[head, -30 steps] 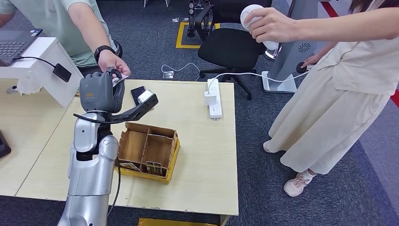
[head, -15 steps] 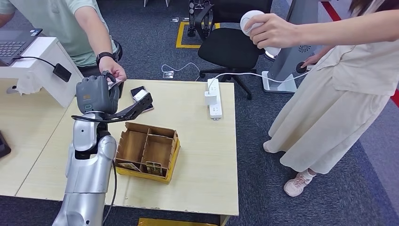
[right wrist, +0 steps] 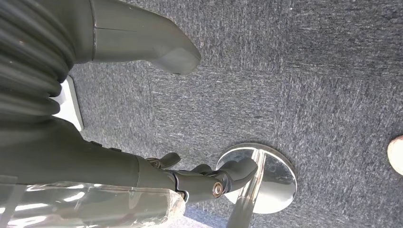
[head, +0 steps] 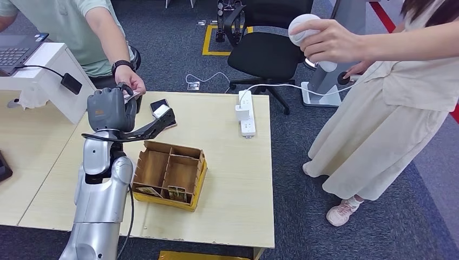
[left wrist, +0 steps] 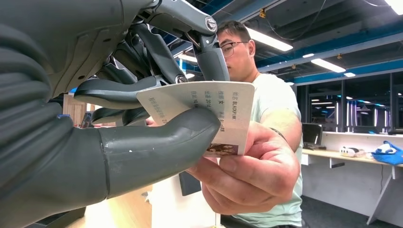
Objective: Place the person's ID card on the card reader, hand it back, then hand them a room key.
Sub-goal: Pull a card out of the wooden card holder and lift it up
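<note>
My left hand (head: pixel 111 110) is raised over the table's far left corner and pinches the white ID card (left wrist: pixel 209 107) between thumb and fingers. A seated person's hand (head: pixel 132 81) reaches in and grips the same card's other end (head: pixel 131 94); in the left wrist view their fingers (left wrist: pixel 247 175) close on the card's lower edge. The black card reader (head: pixel 157 102) lies on the table just right of my hand. A cardboard box (head: pixel 201 168) with dividers sits mid-table with room key cards (head: pixel 162 192) in its near compartments. My right hand (right wrist: pixel 157 173) hangs over the carpet, fingers apart, holding nothing.
A white power strip (head: pixel 246 114) lies near the table's far right edge. A second person stands right of the table holding a white device (head: pixel 306 30). A white stand (head: pixel 48 81) with a laptop (head: pixel 16 51) is at the far left; an office chair (head: pixel 265 54) stands behind.
My left hand has moved a little farther left with the card, into the seated person's hand. The standing person's hand with the white device has shifted right.
</note>
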Motion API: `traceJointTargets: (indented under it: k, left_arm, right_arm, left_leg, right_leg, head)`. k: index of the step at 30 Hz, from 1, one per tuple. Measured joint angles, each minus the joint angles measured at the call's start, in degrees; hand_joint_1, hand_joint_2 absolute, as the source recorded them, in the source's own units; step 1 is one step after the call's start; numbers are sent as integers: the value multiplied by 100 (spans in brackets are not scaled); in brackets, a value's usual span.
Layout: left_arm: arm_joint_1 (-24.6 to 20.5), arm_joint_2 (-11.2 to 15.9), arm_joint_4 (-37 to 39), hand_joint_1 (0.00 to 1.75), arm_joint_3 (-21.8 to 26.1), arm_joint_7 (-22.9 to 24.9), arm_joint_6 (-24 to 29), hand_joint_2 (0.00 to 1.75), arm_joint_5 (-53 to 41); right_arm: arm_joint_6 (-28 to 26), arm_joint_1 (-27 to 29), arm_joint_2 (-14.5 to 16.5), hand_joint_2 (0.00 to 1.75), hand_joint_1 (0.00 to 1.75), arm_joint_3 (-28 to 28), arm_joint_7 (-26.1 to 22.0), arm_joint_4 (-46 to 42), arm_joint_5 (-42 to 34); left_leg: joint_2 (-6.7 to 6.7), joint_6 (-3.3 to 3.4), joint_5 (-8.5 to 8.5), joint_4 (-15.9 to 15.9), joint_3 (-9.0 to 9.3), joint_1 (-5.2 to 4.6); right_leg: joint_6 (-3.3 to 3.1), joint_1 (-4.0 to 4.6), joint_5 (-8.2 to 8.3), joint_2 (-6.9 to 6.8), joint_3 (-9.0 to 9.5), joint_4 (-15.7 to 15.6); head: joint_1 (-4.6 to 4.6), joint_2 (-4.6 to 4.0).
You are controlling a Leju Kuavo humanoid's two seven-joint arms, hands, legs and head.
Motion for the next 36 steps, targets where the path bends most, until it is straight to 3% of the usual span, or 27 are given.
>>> traceJointTargets:
  k: [2,3,22,28,36]
  left_arm:
    - [7,0,0,21,8,-7,7,175,0]
    - [11,0,-1,0,10,-16,16,175,0]
    - [161,99,-199,0,135,-58,112,175,0]
    - [174,247,-200,0,139,197,143,175,0]
    - [414,467,-394,0,163,20,125,175,0]
  right_arm:
    - [0,0,0,175,0,0,0,0,2]
    - [-1,0,0,175,0,0,0,0,4]
    - [-52,-3,0,175,0,2,-13,2,59]
    - [-54,-3,0,175,0,2,-9,2,61]
    - [-62,-2,-1,175,0,1,-11,2,53]
  left_leg:
    - [0,0,0,0,0,0]
    - [0,0,0,0,0,0]
    - [-1,2,1,0,-2,0]
    - [-1,2,1,0,-1,0]
    - [1,2,1,-1,-2,0]
  right_leg:
    - [0,0,0,0,0,0]
    - [0,0,0,0,0,0]
    - [0,0,0,-2,0,0]
    - [0,0,0,-1,0,0]
    - [0,0,0,1,0,0]
  head:
    - [-1,0]
    - [0,0]
    - [1,0]
    - [0,1]
    - [1,0]
